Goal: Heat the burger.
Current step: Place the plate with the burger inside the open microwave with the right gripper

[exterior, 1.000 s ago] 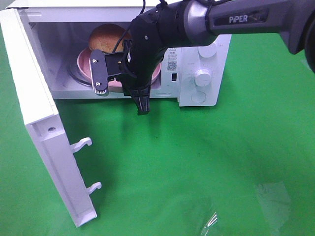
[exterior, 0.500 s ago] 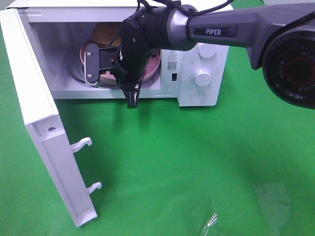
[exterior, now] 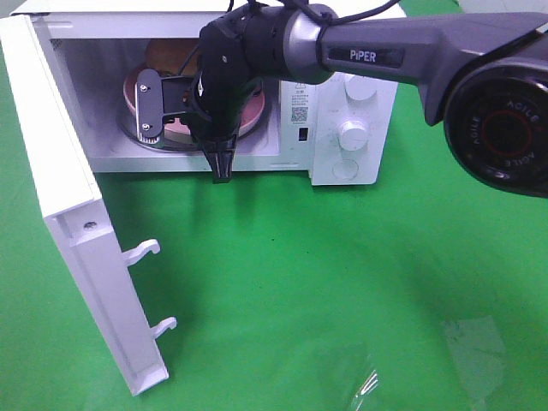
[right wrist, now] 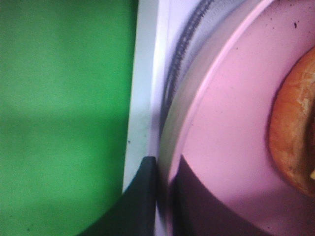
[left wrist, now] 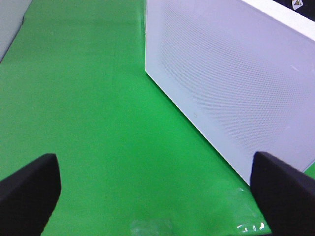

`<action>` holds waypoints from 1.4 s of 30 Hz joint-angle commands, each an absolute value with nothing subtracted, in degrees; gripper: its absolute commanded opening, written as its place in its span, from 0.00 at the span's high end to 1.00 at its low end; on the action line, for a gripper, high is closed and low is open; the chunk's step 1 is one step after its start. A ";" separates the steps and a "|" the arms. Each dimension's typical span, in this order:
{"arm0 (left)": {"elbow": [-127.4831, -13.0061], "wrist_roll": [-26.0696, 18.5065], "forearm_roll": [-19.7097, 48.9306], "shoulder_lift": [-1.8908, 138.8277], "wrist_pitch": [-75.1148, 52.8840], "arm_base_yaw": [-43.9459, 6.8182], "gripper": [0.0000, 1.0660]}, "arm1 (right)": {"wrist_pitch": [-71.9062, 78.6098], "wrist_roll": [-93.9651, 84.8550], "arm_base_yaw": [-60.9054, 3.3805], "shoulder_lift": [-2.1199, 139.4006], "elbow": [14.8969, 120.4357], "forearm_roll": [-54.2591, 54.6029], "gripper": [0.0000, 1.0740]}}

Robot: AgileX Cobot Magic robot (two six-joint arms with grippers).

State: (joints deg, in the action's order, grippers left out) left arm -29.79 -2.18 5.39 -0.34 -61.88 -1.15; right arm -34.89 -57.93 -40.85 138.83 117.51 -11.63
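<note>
Partly seen golden-brown burger point(right wrist: 295, 137) on pink plate point(right wrist: 231, 113), right jaws pinched on its rim, left jaws wide apart, empty

The right arm point(exterior: 377, 53) hides most of the burger point(exterior: 167, 53) and pink plate point(exterior: 253, 110).
</note>
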 commanded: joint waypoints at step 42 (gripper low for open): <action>-29.56 -1.95 5.33 -1.15 -61.25 -1.15 0.09 | -33.86 -54.43 -41.20 137.80 118.37 -5.61 0.45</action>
State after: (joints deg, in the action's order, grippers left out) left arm -29.74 -2.18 5.33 -0.34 -61.88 -1.15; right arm -33.52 -55.29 -40.91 138.60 117.97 -6.25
